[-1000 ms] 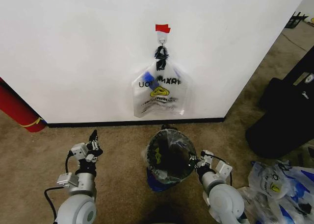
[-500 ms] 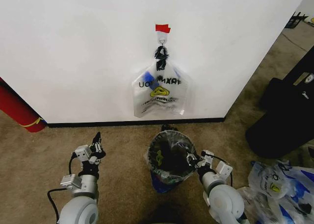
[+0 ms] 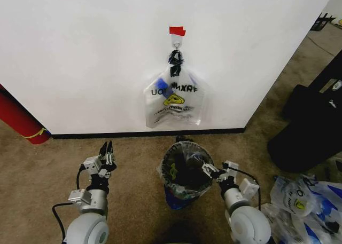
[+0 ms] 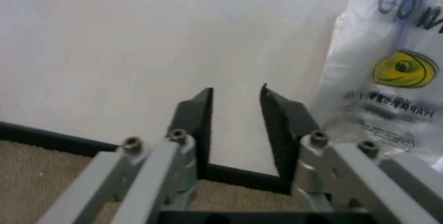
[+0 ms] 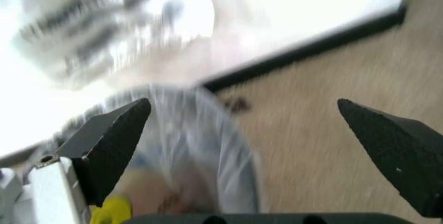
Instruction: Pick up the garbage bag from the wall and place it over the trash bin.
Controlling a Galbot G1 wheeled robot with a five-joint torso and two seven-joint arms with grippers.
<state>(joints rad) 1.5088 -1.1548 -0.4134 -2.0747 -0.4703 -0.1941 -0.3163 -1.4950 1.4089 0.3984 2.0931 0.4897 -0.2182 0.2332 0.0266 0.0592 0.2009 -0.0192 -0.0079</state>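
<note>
- Plain white wall (image 3: pixel 80 52) with a black baseboard running along the bottom, and tan low-pile carpet (image 3: pixel 133 164) for a floor. No bench here, everything sits on the carpet or hangs off the wall.
- The garbage bag (image 3: pixel 174 102) hangs on the wall from a little metal hook (image 3: pixel 176 41), right under a strip of red tape (image 3: pixel 177 30). My guess is the tape just marks the spot. The handles are bunched into a dark knot at the hook, so the bag dangles flat against the wall with its smiley face showing.
- Directly below it stands the trash bin (image 3: pixel 185 172), and it already looks lined with clear plastic, rim included.
- The right claw (image 3: pixel 206 170) is right at the bin's rim, on the robot's right side. The wrist view shows its fingers spread wide, nothing in them.
- The left claw (image 3: pixel 106 149) is off to the left of the bin, tips aimed at the wall. Its fingers (image 4: pixel 196 125) are slightly apart and empty, and the bag is off to one side, not between them.
- Further out: a red cylinder (image 3: pixel 18 118) by the left wall, a big black bulky thing (image 3: pixel 315 121) on the right, and a heap of spare bags (image 3: pixel 304 201) on the floor nearby.
</note>
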